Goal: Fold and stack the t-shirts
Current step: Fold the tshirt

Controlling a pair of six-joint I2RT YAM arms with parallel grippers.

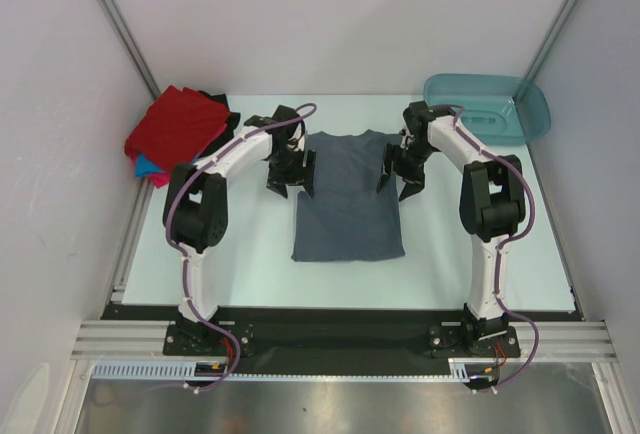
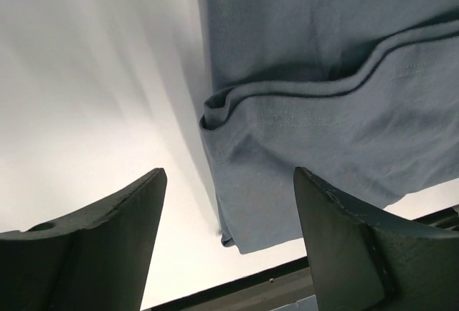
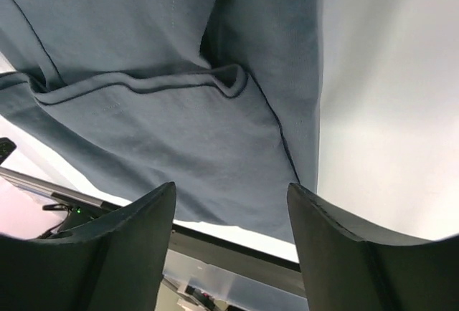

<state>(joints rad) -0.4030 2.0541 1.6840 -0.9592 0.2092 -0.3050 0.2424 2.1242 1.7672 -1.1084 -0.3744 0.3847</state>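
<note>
Evidently the slate grey-blue t-shirt (image 1: 348, 199) lay mid-table (image 1: 250, 254) already partly folded, its near part doubled over with the edge lying across its middle. The left gripper (image 1: 287, 190) and right gripper (image 1: 397, 190) hung at its two side edges by the ends of the folded-over edge, jaws spread wide and holding nothing, probably placed to pinch both corners at once. The pile of other t-shirts (image 1: 178, 129) sat in the far left corner, out of the way.

You see the partly folded t-shirt (image 1: 348, 209) lying mid-frame on the table (image 1: 230, 254). The left tool (image 1: 290, 182) sits at its left edge, the right tool (image 1: 399, 182) at its right edge. The pile of t-shirts (image 1: 180, 126) lies upper left, the tub (image 1: 520, 119) upper right.
</note>
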